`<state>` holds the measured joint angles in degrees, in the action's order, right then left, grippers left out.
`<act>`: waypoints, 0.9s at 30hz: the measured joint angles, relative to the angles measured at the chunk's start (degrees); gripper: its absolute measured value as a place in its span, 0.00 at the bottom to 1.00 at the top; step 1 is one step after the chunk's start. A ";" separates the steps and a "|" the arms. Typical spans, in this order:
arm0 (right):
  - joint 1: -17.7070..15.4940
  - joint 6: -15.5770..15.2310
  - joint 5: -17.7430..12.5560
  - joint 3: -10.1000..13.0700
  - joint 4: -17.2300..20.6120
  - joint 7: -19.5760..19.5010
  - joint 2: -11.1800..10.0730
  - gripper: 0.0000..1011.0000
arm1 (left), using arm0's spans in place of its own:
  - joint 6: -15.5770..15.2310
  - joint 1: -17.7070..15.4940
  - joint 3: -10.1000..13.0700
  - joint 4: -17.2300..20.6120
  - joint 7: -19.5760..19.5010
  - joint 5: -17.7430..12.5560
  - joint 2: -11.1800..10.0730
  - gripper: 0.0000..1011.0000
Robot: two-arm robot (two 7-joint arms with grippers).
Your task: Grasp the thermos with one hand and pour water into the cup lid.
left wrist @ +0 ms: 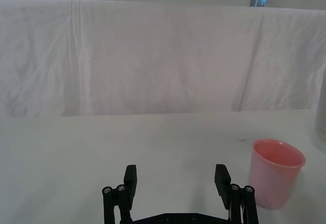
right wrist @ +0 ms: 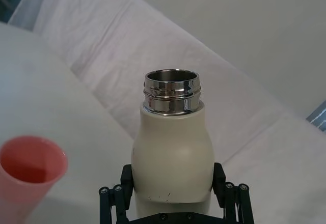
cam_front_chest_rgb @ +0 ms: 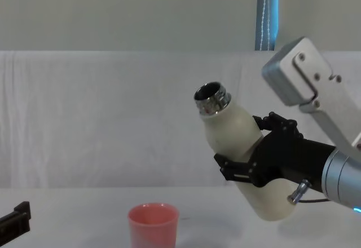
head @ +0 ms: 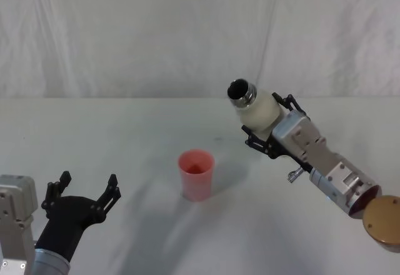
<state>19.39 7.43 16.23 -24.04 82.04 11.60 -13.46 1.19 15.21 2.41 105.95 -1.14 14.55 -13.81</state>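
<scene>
- While the right gripper [cam_front_chest_rgb: 248,166] is clamping the thermos [cam_front_chest_rgb: 240,146] aloft, tilted, its neck is sitting right of the cup lid [cam_front_chest_rgb: 153,224] on the worktop [head: 125,137]; water risks missing.
- Left gripper [head: 84,194] is idling, fingers apart.

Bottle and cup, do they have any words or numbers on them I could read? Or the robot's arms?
No text to read.
The thermos, held tilted in the right gripper, is plain cream-white with a bare steel neck.
The cup lid is plain pink.
The left gripper, open low on the robot's left, bears no label, and neither does the right arm's casing.
</scene>
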 joint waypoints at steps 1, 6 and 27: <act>0.11 0.16 0.64 -0.18 -0.11 -0.22 -0.11 0.94 | 0.00 0.00 0.00 0.00 0.00 0.00 0.00 0.99; 1.02 1.33 4.79 -1.66 -1.19 -1.61 -0.69 0.94 | 0.00 0.00 0.00 0.00 0.00 0.00 0.00 0.99; 5.09 6.16 14.80 -6.76 -7.13 -4.43 -1.69 0.94 | 0.00 0.00 0.00 0.00 0.00 0.00 0.00 0.99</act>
<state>24.48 13.58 31.03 -30.81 74.92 7.17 -15.15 1.19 15.21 2.41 105.95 -1.14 14.54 -13.80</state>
